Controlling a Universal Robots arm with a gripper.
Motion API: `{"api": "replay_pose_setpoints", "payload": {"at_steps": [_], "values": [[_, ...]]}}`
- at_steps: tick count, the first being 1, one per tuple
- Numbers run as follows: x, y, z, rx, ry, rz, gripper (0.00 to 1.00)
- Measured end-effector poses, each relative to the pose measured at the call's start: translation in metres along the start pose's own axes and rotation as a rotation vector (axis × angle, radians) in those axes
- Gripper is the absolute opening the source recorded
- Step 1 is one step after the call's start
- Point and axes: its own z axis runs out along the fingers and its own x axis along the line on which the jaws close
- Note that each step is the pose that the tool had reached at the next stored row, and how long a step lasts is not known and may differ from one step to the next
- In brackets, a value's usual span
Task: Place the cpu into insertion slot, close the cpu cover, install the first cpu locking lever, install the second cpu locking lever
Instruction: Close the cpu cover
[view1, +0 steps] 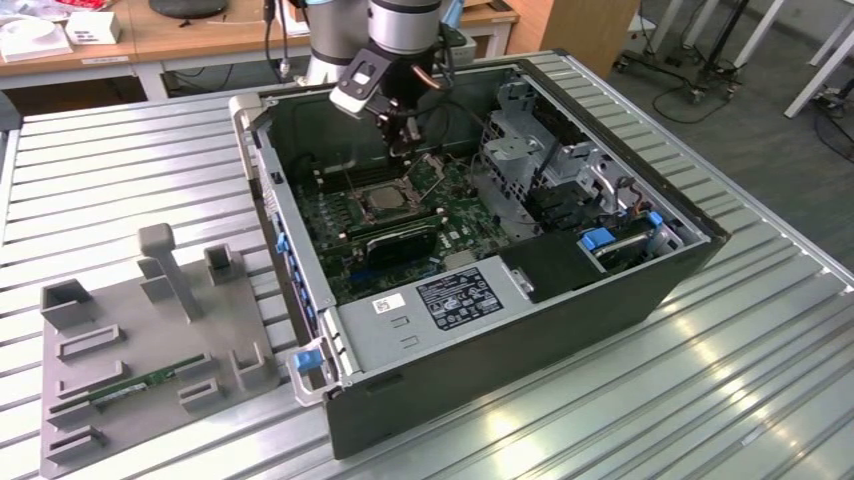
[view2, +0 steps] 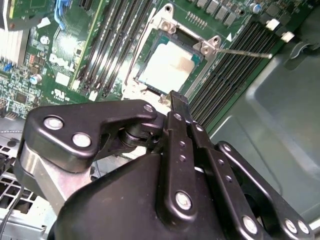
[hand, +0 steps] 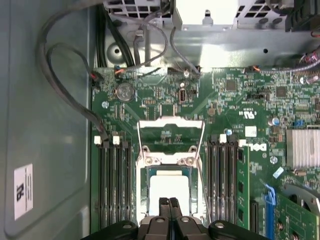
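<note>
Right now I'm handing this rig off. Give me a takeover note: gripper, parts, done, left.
Gripper: shut, nothing visible between its fingers, tips right over the cpu's edge.
cpu: lying in the insertion slot.
cpu cover: swung up on its hinge, not down over the cpu.
Done: cpu placed.
Left: cover not closed, and neither locking lever looks latched. One thin lever sticks out free beside the socket.

A ribbed metal table (view1: 747, 380) reflects bright light; wooden desks (view1: 200, 38) stand beyond its far edge, on grey floor (view1: 747, 110).
</note>
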Motion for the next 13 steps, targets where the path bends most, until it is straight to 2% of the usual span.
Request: {"api": "replay_pose_setpoints", "payload": {"at_steps": [6,13], "values": [[0.0003,0.015,0.0003,0.0,0.0,0.0,0.11],[0.0008,0.0413,0.0011,0.0,0.0001,0.0,0.11]]}}
